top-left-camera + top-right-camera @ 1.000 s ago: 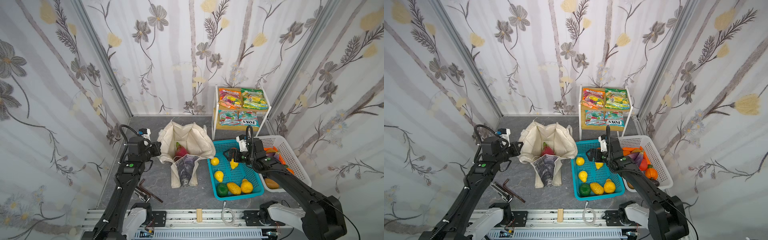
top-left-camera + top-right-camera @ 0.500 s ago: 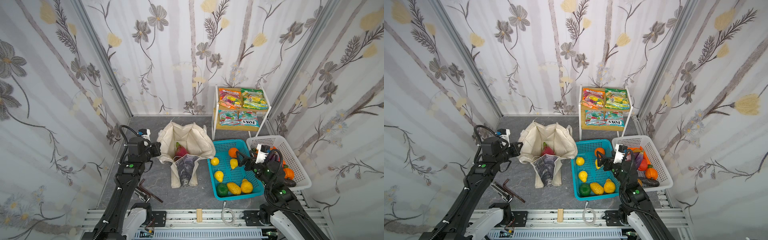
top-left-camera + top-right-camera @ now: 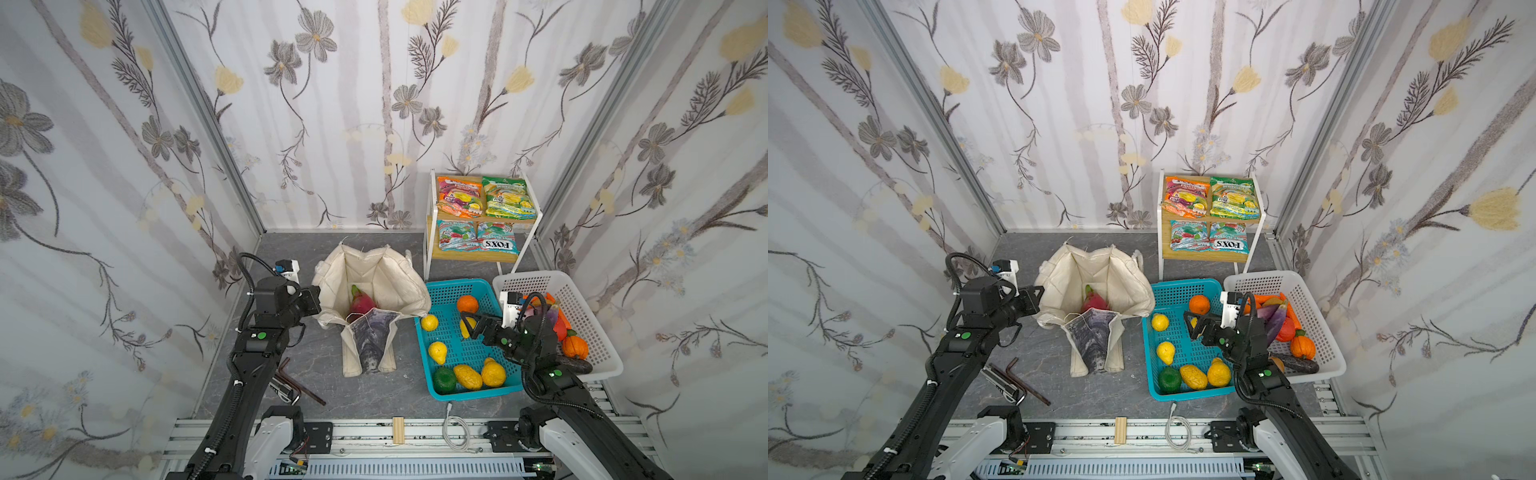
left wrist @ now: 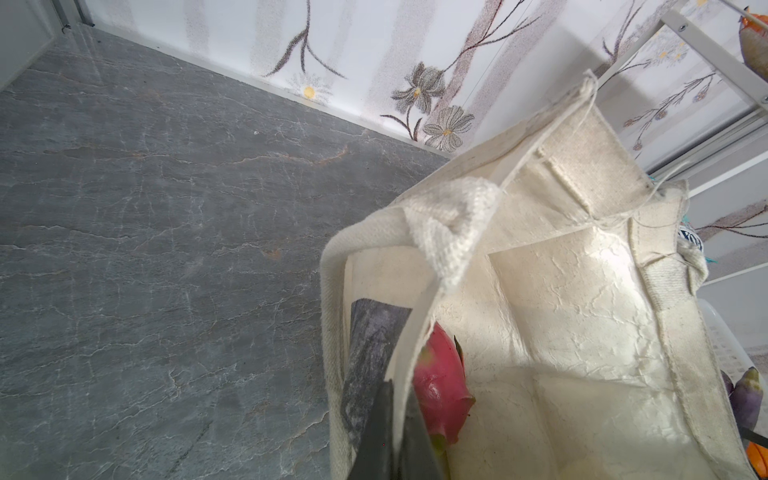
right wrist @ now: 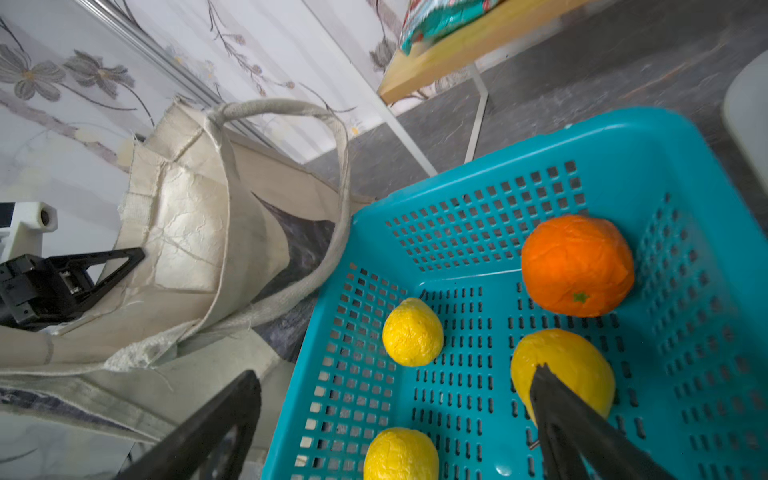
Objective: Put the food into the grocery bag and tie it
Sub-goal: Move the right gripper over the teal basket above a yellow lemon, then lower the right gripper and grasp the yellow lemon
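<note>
The cream grocery bag (image 3: pixel 386 274) (image 3: pixel 1121 282) stands open in both top views, a pink-red dragon fruit (image 3: pixel 360 306) (image 4: pixel 440 382) inside it. My left gripper (image 3: pixel 318 305) (image 4: pixel 397 432) is shut on the bag's left rim. My right gripper (image 3: pixel 471 326) (image 5: pixel 395 372) hangs open over the teal basket (image 3: pixel 440 291), one finger above a yellow fruit (image 5: pixel 561 370). Two more yellow fruits (image 5: pixel 412 332) (image 5: pixel 401 455) lie beside it. A purple eggplant (image 3: pixel 1277 320) rests in the white basket (image 3: pixel 598 332). Orange and green snack packets (image 3: pixel 459 197) (image 3: pixel 508 198) lie on the shelf.
An orange (image 5: pixel 577 266) sits at the teal basket's far end, with green and yellow produce (image 3: pixel 467 376) at its near end. The two-tier shelf (image 3: pixel 478 255) stands behind the baskets. Hex keys (image 3: pixel 297 384) lie by the left arm. A white cable (image 3: pixel 455 432) hangs at the front rail.
My right arm has pulled back from the teal basket's far end to its middle, still open, and the orange now shows. The left arm and the bag have not moved.
</note>
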Action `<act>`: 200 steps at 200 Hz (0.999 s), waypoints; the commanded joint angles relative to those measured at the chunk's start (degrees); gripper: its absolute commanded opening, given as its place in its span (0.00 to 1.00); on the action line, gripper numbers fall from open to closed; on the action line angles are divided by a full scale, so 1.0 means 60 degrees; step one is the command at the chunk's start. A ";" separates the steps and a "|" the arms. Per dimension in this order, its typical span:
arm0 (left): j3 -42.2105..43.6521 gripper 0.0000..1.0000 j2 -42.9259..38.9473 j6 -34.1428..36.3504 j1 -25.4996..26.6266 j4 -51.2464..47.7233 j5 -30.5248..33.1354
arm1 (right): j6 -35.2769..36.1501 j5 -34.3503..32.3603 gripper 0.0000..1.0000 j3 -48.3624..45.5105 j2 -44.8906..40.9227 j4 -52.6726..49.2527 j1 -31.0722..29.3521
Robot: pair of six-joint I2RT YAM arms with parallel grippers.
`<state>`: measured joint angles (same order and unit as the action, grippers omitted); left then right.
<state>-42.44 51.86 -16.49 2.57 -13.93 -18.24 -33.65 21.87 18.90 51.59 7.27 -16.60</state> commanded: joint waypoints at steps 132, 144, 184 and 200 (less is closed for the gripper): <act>-0.0025 0.00 0.0161 0.0039 -0.0003 0.0081 0.0058 | 0.1043 -0.0714 0.79 0.1665 0.4135 -0.1798 -0.2577; -0.0032 0.00 0.0176 0.0039 -0.0003 0.0081 0.0058 | 0.0932 -0.0535 0.75 0.1596 0.4277 -0.1580 -0.2593; -0.0017 0.00 0.0220 0.0038 -0.0003 0.0085 0.0110 | 0.0756 -0.0521 0.74 0.1574 0.4841 -0.1127 -0.2883; -0.0017 0.00 0.0220 0.0027 -0.0001 0.0081 0.0082 | 0.0669 -0.0441 0.70 0.1567 0.5014 -0.0955 -0.2971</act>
<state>-42.44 53.12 -16.51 2.57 -13.89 -18.02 -28.47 18.09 28.23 80.49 -2.70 -33.85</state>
